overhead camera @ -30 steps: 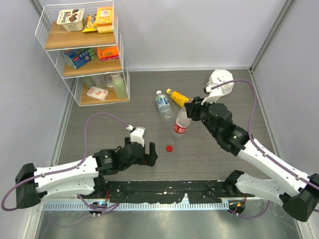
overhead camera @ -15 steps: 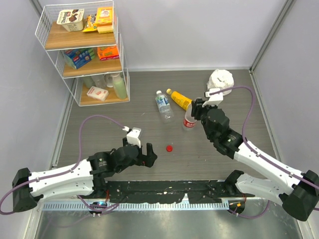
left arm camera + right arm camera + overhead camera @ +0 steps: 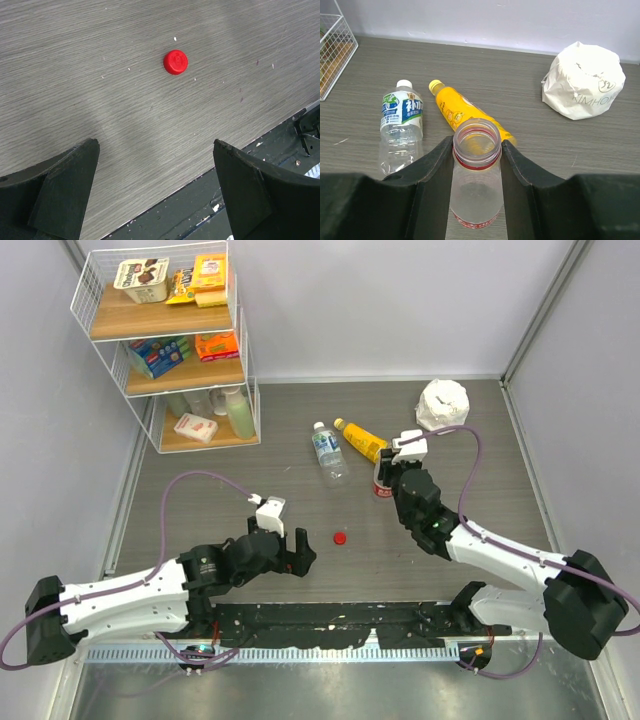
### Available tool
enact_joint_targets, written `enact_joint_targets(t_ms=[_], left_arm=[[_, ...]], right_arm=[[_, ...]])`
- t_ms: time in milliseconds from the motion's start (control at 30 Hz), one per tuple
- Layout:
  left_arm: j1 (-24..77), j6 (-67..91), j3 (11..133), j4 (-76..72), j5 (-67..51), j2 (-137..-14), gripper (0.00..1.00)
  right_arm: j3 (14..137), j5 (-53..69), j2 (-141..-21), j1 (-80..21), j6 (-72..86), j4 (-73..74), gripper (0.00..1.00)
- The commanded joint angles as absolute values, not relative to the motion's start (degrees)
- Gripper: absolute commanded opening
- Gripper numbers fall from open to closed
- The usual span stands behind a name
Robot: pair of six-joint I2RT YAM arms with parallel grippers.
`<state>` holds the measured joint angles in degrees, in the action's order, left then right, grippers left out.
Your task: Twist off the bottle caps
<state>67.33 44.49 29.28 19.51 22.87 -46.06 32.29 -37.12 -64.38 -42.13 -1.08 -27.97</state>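
My right gripper (image 3: 386, 476) is shut on the neck of the clear bottle with the red label (image 3: 476, 192), which stands upright with its mouth open and no cap. Its red cap (image 3: 340, 537) lies loose on the table, also in the left wrist view (image 3: 175, 62). My left gripper (image 3: 300, 556) is open and empty, just left of and nearer than that cap. The blue-white label bottle (image 3: 327, 451) with its white cap (image 3: 404, 84) and the yellow-orange bottle (image 3: 360, 438) with its yellow cap (image 3: 435, 85) lie on their sides behind.
A crumpled white paper bag (image 3: 442, 404) sits at the back right. A white wire shelf (image 3: 170, 340) with packets and bottles stands at the back left. A black strip (image 3: 330, 620) runs along the table's near edge.
My right arm has swung the red-label bottle from tilted to upright and drawn it right and back, lowering it toward the table. My left gripper has barely moved.
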Motion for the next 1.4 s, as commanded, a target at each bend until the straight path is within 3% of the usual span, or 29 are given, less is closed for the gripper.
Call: enact_joint_targets(t_ms=[0,133,333,500,667,800,1367], left_arm=[[67.24,43.51,30.23,17.49,22.85,-45.79,0.99],[67.15,43.68,29.88,17.84,22.85,-45.00,1.00],[67.15,43.51,29.36,17.84,22.94,-44.12,1.00],[67.24,43.42,29.35,18.11,23.03,-43.95,1.00],[67.15,43.50,29.36,18.19,22.85,-44.30,1.00],[67.15,43.59,29.44,18.46,22.85,-44.47,1.00],[67.15,44.21,30.32,21.97,23.38,-44.56,1.00]], right_arm=[[34.19,-39.20,-66.18,-41.66,-0.09,-30.16,0.02],[34.89,-39.11,-65.66,-41.13,3.24,-26.91,0.03],[34.54,-39.46,-63.20,-40.52,7.12,-22.24,0.18],[35.94,-38.67,-62.14,-40.34,7.65,-18.82,0.45],[40.50,-35.35,-59.68,-40.08,10.55,-12.93,0.82],[44.90,-34.37,-57.57,-40.08,11.16,-8.44,0.96],[61.07,-20.67,-60.38,-40.08,11.08,10.63,1.00]])
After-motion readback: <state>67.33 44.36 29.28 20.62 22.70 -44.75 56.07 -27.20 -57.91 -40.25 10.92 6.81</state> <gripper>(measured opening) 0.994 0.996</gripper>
